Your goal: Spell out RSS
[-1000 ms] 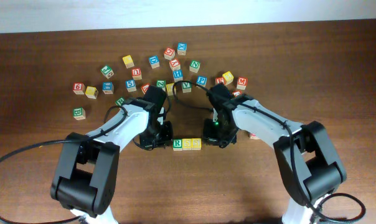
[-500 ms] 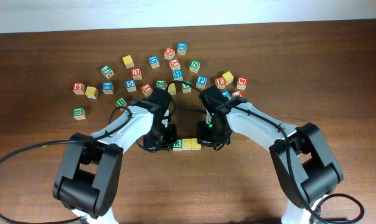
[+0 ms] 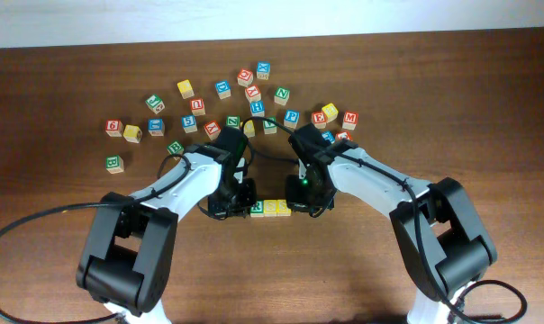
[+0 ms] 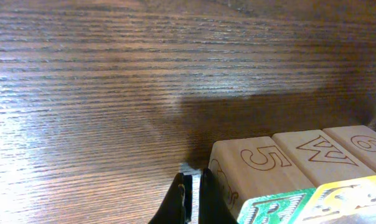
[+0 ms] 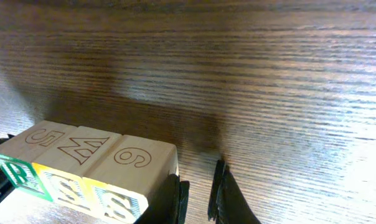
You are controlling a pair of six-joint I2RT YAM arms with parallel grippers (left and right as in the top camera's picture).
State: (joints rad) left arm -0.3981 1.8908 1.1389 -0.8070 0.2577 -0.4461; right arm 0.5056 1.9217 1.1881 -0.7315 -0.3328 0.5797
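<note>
Wooden alphabet cubes, green R (image 3: 257,209) plus two yellow S (image 3: 270,208) (image 3: 284,207), sit touching in row on brown wood surface (image 3: 65,207). Left pincer (image 3: 229,204) and right pincer (image 3: 305,200) bracket row ends, both nearly pinched closed, holding nothing.

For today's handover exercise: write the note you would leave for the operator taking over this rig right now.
Left gripper: fingers nearly closed, holding nothing, tips against the R end of the row.
Right gripper: same, against the last S.
R block, first S block and second S block sit side by side in a row, reading RSS.
Done: word spelled.
Left: back both arms away without nudging the row.
</note>
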